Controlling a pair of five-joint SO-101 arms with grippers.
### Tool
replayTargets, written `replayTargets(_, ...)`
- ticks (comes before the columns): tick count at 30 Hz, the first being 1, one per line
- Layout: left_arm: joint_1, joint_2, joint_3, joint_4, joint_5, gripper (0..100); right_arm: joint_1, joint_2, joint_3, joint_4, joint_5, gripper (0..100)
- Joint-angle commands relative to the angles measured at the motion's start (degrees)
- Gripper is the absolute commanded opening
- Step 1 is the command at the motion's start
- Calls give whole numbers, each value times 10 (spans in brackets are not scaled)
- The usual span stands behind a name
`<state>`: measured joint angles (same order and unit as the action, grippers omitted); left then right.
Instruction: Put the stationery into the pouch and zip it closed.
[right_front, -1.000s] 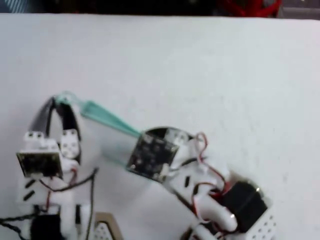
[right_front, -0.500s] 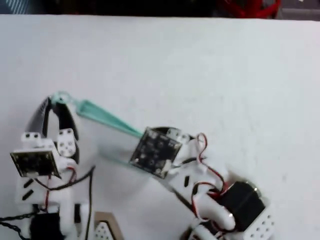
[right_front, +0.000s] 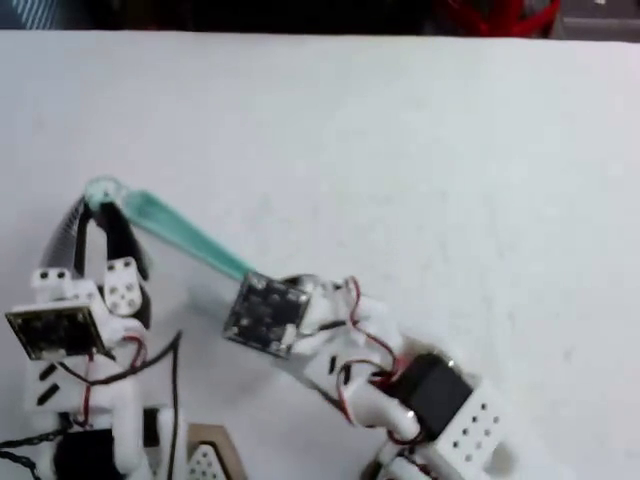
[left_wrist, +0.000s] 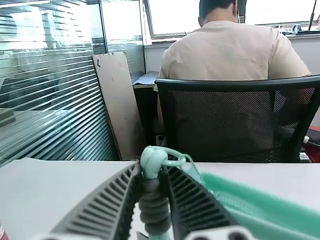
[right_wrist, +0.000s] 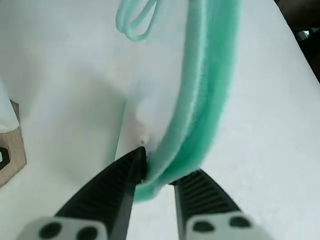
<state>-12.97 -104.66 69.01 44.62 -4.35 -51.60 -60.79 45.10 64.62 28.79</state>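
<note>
Pouch (right_front: 185, 232) lies as a narrow teal strip on the table (right_front: 420, 150), its long axis slanting between your 2 grippers, one at each end. Your left gripper (left_wrist: 152, 172) is pinched tight on what looks like the zip pull (left_wrist: 153, 159) at the strip's far end, while your right gripper (right_wrist: 156, 175) is clamped on the near end's edge. Any pull on the zip should, I judge, run along that axis with the right end anchored; whether the zip is fully closed cannot be told.

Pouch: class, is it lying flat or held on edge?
On edge: from above the pouch is a thin strip, held at its ends by left end effector and right end effector.
</note>
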Motion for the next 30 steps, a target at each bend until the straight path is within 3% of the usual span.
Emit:
replayTargets(1,5,-1,-1,9,5,25,-11,0,1,-29,-6,19)
replayTargets(5,5,-1,11,5,5,25,-11,0,14,-58,-48,20)
replayTargets(11,6,-1,16,8,5,24,-14,0,53,-114,-53,22)
replayTargets(17,6,-1,15,4,5,24,-58,1,62,-135,-53,119)
replayTargets(23,6,-1,17,8,5,24,-61,6,89,-216,-49,17)
replayTargets(27,6,-1,16,5,4,28,-57,6,122,-265,-48,18)
replayTargets(30,5,-1,14,8,7,110,-22,1,137,-285,-48,19)
